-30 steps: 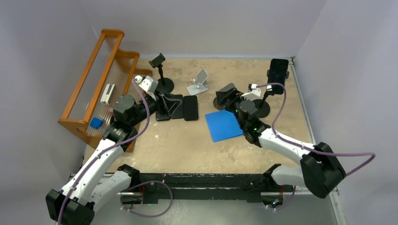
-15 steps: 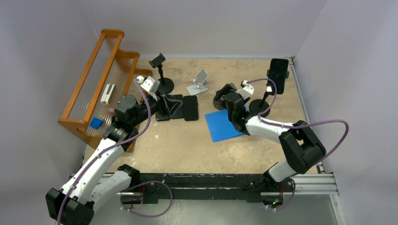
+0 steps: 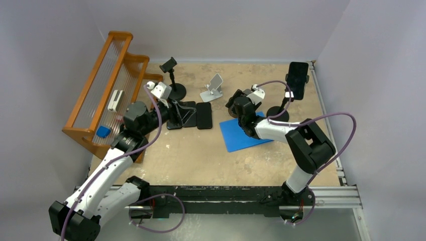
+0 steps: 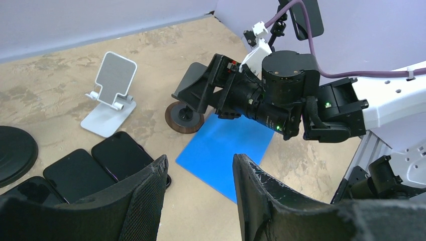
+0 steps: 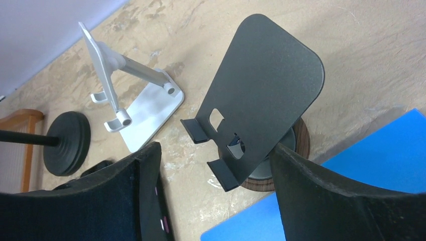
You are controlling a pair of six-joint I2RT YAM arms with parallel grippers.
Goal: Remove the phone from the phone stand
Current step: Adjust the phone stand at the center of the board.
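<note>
A black phone [image 3: 298, 80] sits upright in the clamp of a pole stand [image 3: 277, 112] at the far right of the table; it also shows at the top of the left wrist view [image 4: 307, 17]. My right gripper [image 3: 234, 100] is well to the left of it, low over the table. It is open [image 5: 216, 145], with an empty dark plate stand [image 5: 263, 95] on a wooden base just ahead of the jaws. My left gripper [image 3: 182, 114] hovers by the flat phones, open [image 4: 199, 158], with nothing between its fingers.
Three black phones [image 4: 120, 156] lie flat left of centre. A white folding stand [image 3: 213, 88] and an empty black clamp stand [image 3: 171, 75] are at the back. A blue mat [image 3: 240, 134] lies mid-table. An orange wooden rack [image 3: 108, 90] stands along the left side.
The right arm has folded back, its elbow swinging left, and its gripper has shifted a little left up to the dark plate stand. The left arm has not moved.
</note>
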